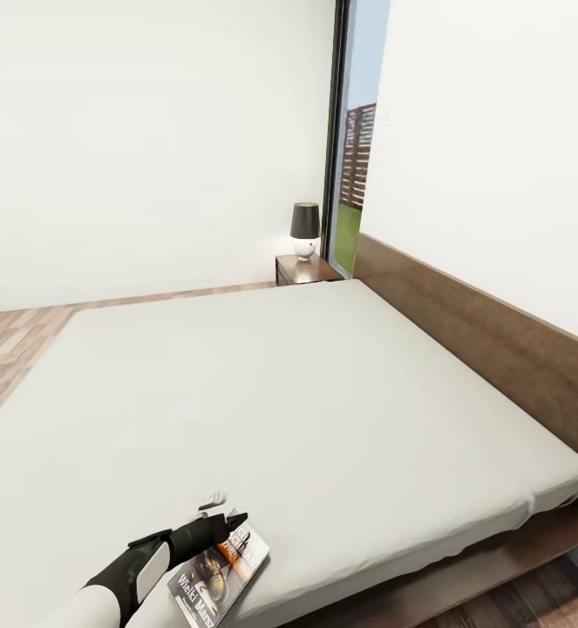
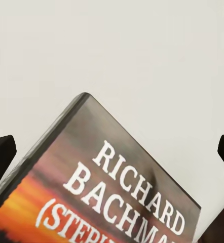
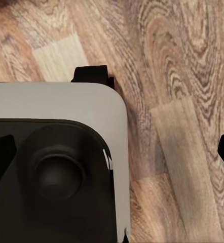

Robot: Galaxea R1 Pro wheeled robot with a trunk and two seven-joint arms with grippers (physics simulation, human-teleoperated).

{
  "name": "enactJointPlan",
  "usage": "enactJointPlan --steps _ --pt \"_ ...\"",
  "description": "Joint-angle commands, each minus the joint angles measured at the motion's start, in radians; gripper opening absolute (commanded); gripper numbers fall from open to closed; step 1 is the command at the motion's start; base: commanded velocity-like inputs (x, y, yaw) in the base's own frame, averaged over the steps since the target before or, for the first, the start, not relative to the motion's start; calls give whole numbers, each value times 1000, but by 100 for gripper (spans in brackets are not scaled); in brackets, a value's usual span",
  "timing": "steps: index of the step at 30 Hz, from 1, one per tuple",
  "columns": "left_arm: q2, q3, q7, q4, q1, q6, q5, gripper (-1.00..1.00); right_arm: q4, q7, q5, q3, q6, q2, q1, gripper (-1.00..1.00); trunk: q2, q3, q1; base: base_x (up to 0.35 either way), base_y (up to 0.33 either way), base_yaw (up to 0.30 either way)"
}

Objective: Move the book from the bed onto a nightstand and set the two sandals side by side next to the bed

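Observation:
The book (image 1: 221, 567) lies flat at the near edge of the bed (image 1: 280, 384), its dark cover with an orange band facing up. My left gripper (image 1: 226, 513) hovers just over the book's far end, open. In the left wrist view the book (image 2: 117, 192) sits between the two dark fingertips (image 2: 1, 152), which stand wide apart and clear of it. A nightstand (image 1: 302, 269) stands beyond the bed's far corner. My right gripper (image 3: 112, 152) is open over the wood floor (image 3: 178, 101), with nothing between its fingers. The sandals are out of view.
A dark-shaded lamp (image 1: 304, 228) stands on the nightstand. The brown headboard (image 1: 480, 331) runs along the bed's right side, and a tall window (image 1: 358, 166) is behind the nightstand. My grey and black base (image 3: 56, 167) is under the right gripper.

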Motion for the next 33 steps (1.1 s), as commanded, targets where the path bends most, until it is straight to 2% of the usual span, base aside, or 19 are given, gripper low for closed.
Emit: enactJointPlan --steps 1,33 --pt "0 2 -4 -1 0 10 8 100 4 3 8 -8 -6 0 -1 100 0 -1 0 0 0 0" --pt "10 10 -14 -2 -3 2 16 100 5 3 9 -8 -6 3 -1 100 0 -1 0 0 0 0"
